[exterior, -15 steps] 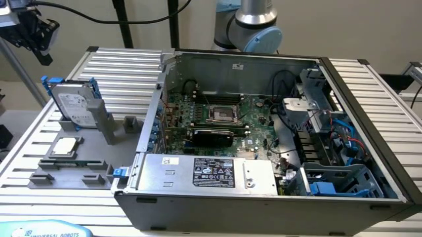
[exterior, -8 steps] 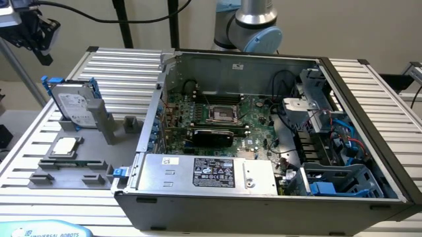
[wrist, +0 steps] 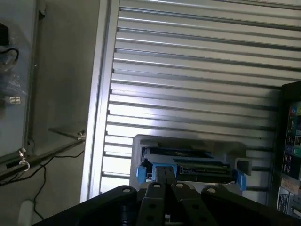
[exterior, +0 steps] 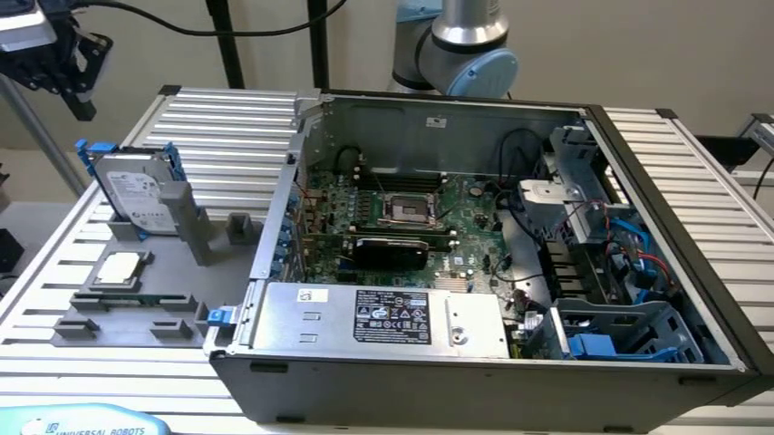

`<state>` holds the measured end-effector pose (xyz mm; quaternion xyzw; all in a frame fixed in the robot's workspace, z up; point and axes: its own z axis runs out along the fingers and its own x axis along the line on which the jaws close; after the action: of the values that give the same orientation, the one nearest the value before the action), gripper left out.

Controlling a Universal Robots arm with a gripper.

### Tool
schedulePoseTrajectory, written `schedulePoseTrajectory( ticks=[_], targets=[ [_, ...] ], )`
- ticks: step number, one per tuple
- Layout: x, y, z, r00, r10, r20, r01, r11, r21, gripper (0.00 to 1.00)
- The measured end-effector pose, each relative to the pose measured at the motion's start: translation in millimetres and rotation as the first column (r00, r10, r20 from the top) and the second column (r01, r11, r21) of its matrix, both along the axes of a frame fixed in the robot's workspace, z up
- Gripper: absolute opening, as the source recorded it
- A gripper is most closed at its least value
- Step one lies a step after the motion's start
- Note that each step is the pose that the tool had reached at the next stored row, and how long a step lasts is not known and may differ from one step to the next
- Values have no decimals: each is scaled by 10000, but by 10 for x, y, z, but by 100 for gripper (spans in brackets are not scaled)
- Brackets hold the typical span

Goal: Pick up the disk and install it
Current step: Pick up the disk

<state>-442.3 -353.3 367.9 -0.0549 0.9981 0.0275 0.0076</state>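
The disk is a silver-grey hard drive with a white label in a bright blue carrier. It stands upright in a grey holder on the slatted table, at the exterior view's left. My gripper hangs high above it and apart from it, holding nothing. In the wrist view the disk appears edge-on, just past my gripper. The two black fingers lie pressed together, so the gripper is shut.
An open computer case with its motherboard fills the middle and the exterior view's right. A blue drive bay sits in its near right corner and a grey power-supply box at its front. A small square CPU chip rests on the grey fixture.
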Motion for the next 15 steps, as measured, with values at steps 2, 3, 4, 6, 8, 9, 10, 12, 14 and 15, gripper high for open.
schedulePoseTrajectory(
  ticks=[2, 3, 4, 6, 8, 9, 10, 12, 14, 15],
  targets=[
    [0, 0, -6, 9993, 376, 2, -376, 9993, 0, 11],
    [0, 0, -8, 9984, 557, 1, -557, 9984, 1, 11],
    [0, 0, -11, 9973, 741, 1, -741, 9973, 0, 11],
    [0, 0, -16, 9939, 1100, 1, -1100, 9939, 0, 11],
    [0, 0, -21, 9893, 1456, 1, -1456, 9893, 0, 11],
    [0, 0, -23, 9866, 1633, 1, -1633, 9866, 1, 11],
    [0, 0, -25, 9835, 1811, 1, -1811, 9835, 1, 11],
    [0, 0, -31, 9761, 2173, 2, -2173, 9761, 1, 11],
    [0, 0, -36, 9676, 2523, 1, -2523, 9676, 1, 11],
    [0, 0, -39, 9629, 2698, 2, -2698, 9629, 1, 11]
  ],
)
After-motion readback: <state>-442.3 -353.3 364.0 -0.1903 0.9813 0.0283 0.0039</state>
